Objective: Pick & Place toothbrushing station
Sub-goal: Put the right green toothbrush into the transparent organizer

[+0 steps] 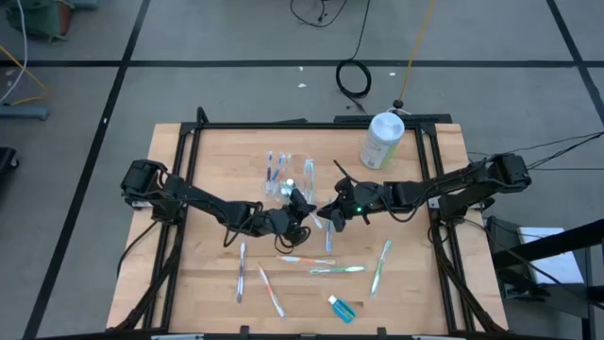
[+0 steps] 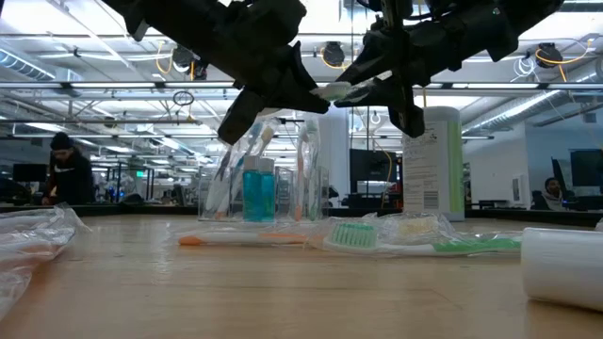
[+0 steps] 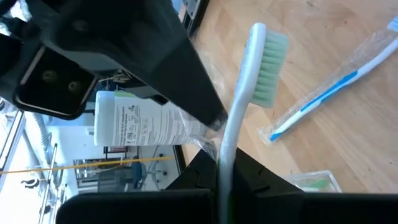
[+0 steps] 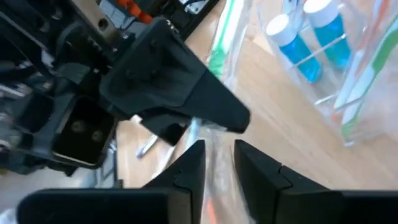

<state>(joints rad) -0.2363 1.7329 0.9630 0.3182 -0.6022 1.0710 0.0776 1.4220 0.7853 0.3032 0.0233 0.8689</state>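
Observation:
The transparent holder [image 1: 288, 175] stands on the table with toothbrushes and blue tubes in its slots; it also shows in the low view [image 2: 264, 179] and the right wrist view [image 4: 329, 62]. My left gripper [image 1: 300, 210] is shut on a white toothbrush with green bristles [image 3: 239, 106], just near of the holder and above the table. My right gripper [image 1: 328, 215] meets it tip to tip and is part open around a clear wrapper [image 4: 217, 155] beside the toothbrush. My left gripper pinches the toothbrush's handle [image 3: 224, 158] between its two fingers, coming roughly level from the table's left. The brush lies along the fingers, and its head [image 3: 267, 68] sticks out past the fingertips. It is lifted clear of the table. My right gripper has the clear wrapper [image 3: 205, 142] loose between its two parted fingertips, coming from the table's right. The wrapper is crumpled and lies against the toothbrush's handle, clear of the table. One layer or several, I cannot tell.
Several wrapped toothbrushes [image 1: 338, 269] lie on the near half of the table, with a blue tube [image 1: 342, 308] near the front edge. A tall white-and-green canister [image 1: 382, 140] stands at the far right. A loose plastic bag [image 2: 28, 235] lies near the low camera.

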